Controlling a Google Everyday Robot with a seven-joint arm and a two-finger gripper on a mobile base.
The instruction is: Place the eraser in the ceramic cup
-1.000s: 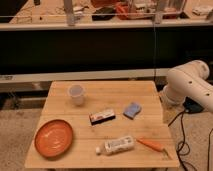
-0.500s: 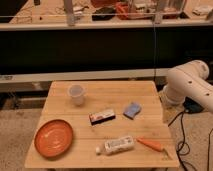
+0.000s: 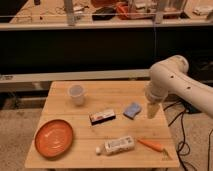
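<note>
Tool (image 3: pixel 152 110) hangs at three o'clock over the counter (image 3: pixel 62 111), spread wide and empty. One eraser (image 3: pixel 102 116) lies mid-counter; one ceramic cup (image 3: pixel 76 94) stands at its eleven o'clock. The eraser is probably light, stiff and grippy, best pinched across its long sides. One plate (image 3: pixel 53 137), blue pad (image 3: pixel 132 110), tube (image 3: pixel 117 145), carrot (image 3: pixel 151 145).

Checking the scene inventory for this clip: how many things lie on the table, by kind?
cup: 1
plate: 1
eraser: 1
blue pad: 1
tube: 1
carrot-like stick: 1
Total: 6
The end effector hangs by the table at its right edge, beside the blue pad.
</note>
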